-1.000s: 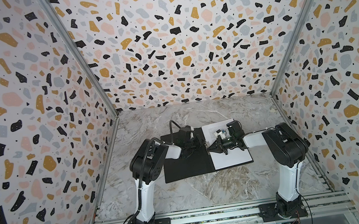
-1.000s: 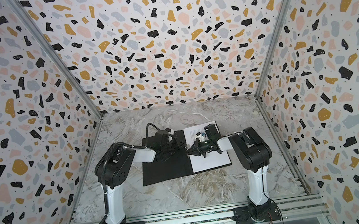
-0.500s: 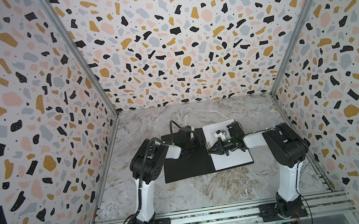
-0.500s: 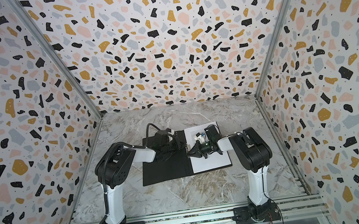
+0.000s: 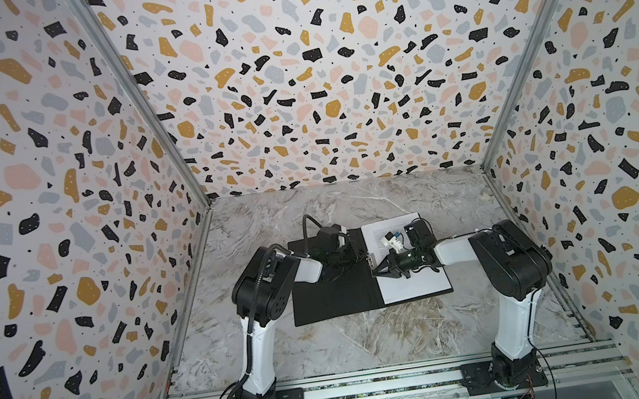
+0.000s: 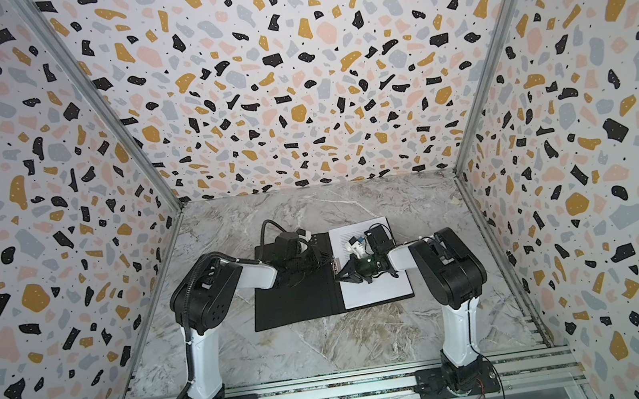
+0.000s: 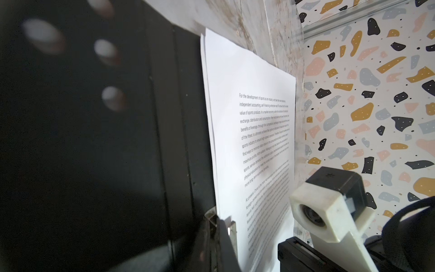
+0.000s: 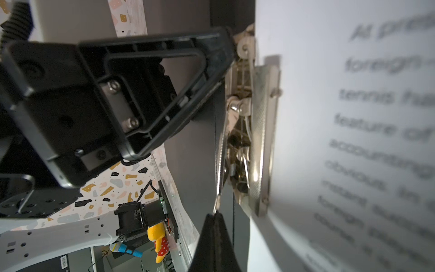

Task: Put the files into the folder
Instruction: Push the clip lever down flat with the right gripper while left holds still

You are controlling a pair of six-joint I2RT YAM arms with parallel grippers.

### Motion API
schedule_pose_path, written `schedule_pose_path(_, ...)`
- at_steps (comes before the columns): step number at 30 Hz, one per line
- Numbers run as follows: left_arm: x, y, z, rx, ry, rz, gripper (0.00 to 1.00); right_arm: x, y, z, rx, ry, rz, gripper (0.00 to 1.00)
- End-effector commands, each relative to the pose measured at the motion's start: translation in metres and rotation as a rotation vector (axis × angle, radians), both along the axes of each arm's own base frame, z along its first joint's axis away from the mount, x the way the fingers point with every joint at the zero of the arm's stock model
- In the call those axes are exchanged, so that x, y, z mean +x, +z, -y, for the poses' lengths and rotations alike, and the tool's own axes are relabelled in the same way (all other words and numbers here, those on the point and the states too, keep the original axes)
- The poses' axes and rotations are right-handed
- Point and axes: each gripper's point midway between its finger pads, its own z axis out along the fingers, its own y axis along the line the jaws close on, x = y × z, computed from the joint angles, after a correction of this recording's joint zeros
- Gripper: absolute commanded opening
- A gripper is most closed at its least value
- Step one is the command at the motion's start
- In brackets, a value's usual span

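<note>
**Position of items.** The folder (image 5: 334,295) lies open on the desk (image 5: 328,346) at the centre of both top views, black inside face up. The files (image 5: 413,284) lie flat on its right half. The printed-text sheet is on top, and in the left wrist view a second sheet's edge shows just beneath it. The edge of the stack nearest the spine runs under the plate of the metal spine clip (image 8: 259,117). Whether the plate is pressing down on the paper cannot be told.

**Grippers.** The left gripper (image 8: 223,47) has its jaws together, with the tip set against one end of the clip mechanism. The right gripper (image 8: 213,226) also has its jaws together, and its tip meets the free end of the clip's thin lever. A firm pinch on the lever cannot be confirmed.

**Handling assessment.**
- **Sheets:** They are judged light, limp and slippery on one another. Pushed from an edge, they would likely buckle or fan apart. They are best pressed flat and slid, or pinched at a free corner away from the spine.
- **Clip:** It looks sprung and stiff, so work it by the lever end, not the plate.
- **Folder:** It appears thin, fairly stiff and light enough to skate on the smooth desk. Take the empty left cover at its outer edge to close it, and steady the spine.
</note>
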Motion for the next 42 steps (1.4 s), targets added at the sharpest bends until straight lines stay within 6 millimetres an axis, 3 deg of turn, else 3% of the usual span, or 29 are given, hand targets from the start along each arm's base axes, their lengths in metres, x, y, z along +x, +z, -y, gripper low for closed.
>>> schedule_pose_path(1, -0.007, -0.031, -0.008, 0.052, 0.007, -0.069, 0.06, -0.019, -0.037, 0.022, -0.169, -0.013, -0.045, 0.00)
schedule_pose_path(25, -0.004, -0.027, -0.007, 0.016, 0.020, -0.072, 0.05, -0.024, -0.083, 0.043, -0.374, -0.049, -0.066, 0.00)
schedule_pose_path(42, -0.005, -0.027, -0.009, 0.018, 0.027, -0.072, 0.06, -0.022, -0.082, 0.029, -0.341, -0.050, -0.079, 0.00)
